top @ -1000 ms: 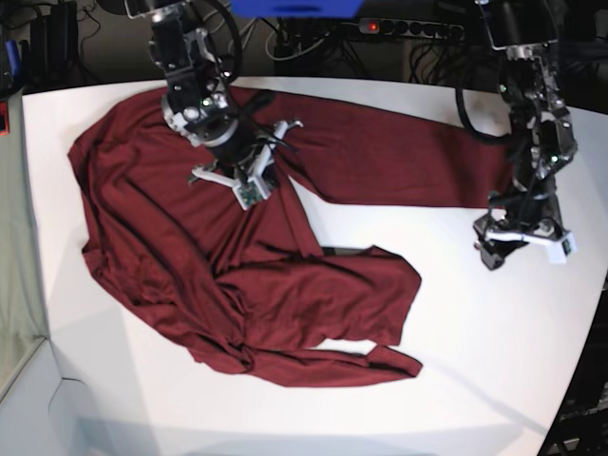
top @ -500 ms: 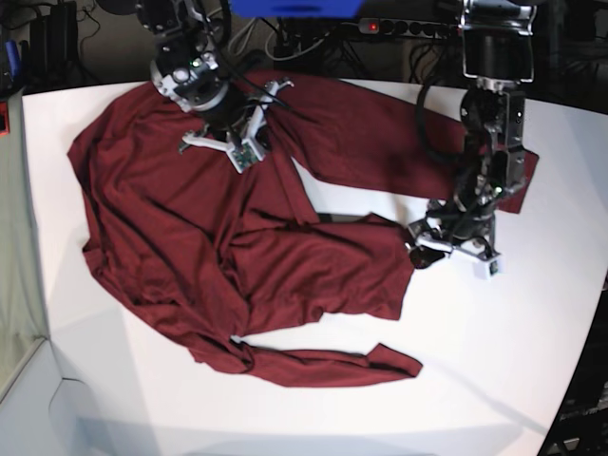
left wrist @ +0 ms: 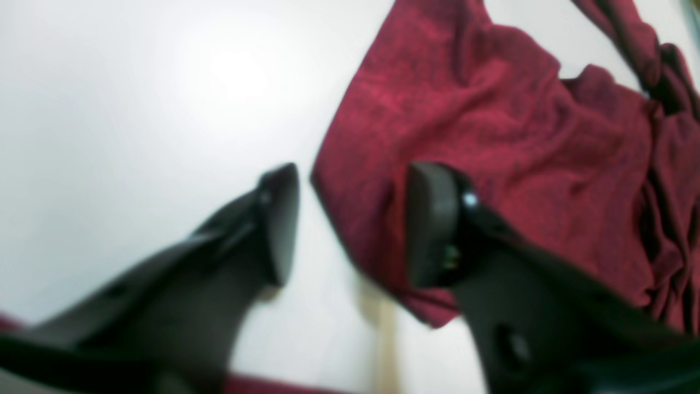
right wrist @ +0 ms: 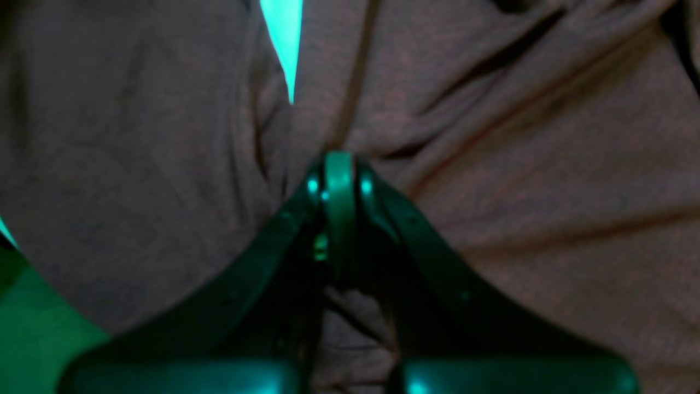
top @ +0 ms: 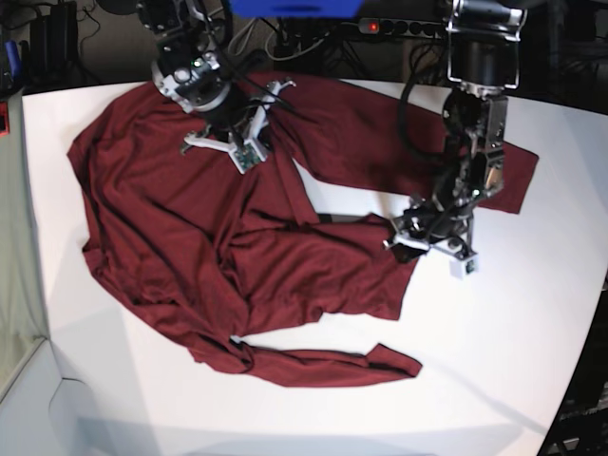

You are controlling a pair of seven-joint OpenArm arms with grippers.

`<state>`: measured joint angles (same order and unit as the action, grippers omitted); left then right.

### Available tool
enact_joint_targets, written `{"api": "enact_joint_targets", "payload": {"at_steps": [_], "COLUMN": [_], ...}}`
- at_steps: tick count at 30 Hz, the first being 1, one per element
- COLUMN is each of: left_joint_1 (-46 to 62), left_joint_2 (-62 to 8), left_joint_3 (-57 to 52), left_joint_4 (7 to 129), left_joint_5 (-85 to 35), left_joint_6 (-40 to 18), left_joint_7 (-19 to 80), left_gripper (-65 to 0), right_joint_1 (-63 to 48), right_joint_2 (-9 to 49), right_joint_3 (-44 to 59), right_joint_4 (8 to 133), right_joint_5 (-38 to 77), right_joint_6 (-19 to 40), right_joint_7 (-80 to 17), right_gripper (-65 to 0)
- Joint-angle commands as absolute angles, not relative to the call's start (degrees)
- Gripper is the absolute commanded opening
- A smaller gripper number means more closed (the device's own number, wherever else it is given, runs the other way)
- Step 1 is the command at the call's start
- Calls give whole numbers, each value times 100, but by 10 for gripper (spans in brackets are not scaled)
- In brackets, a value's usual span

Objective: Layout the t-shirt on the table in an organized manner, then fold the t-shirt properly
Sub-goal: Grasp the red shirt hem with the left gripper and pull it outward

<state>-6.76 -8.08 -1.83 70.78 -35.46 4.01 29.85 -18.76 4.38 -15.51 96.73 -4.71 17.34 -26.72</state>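
shirt: our wrinkled maroon cloth t-shirt (top: 218, 247) sprawls over the white matte surface (top: 513, 342), centre-left | right claw (top: 226, 142), upper left: pinched shut on a fabric fold to anchor it | left claw (left wrist: 350, 224), right of centre: half-open astride shirt's edge, likely for spreading
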Motion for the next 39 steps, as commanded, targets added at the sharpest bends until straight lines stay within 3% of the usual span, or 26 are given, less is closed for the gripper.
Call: {"api": "enact_joint_targets", "payload": {"at_steps": [1,6,10,23,32,39], "left_joint_1": [-822,-884,-892,-1420,-3196,-4040], "left_joint_2": [-796,-796,-840,-822,-690,-523], "left_joint_3": [-92,-57,-75,-400,-391,-382], "left_joint_4": [7046,6993,7011,7776,5596,3987], "left_joint_5": [-3600,-3609,-3653,-3600,-3600,-3600], "left_joint_6": [374,374,374,391,382,382], "left_joint_7": [3081,3073,2879,2466,2360,927], "left_gripper": [-412,-493,-645,-648,-646,-645], "right_joint_1": [-1851,-1842,-1833,-1666,-1666,-1587], "right_joint_2": [418,418,418,453,462,532], "right_joint_3": [-1552,-1552,-1552,-1525,-1543,-1552], "right_joint_4": [9780,9780,9780,9763,9736,9666], "right_joint_5": [-453,-453,-462,-462,-470,-470], "right_joint_6": [1754,1754,1754,1754,1754,1754], "right_joint_7": [-2563,-2563,-2536,-2571,-2571,-2571], "right_gripper": [-650,-650,-650,-650,-650,-650]}}
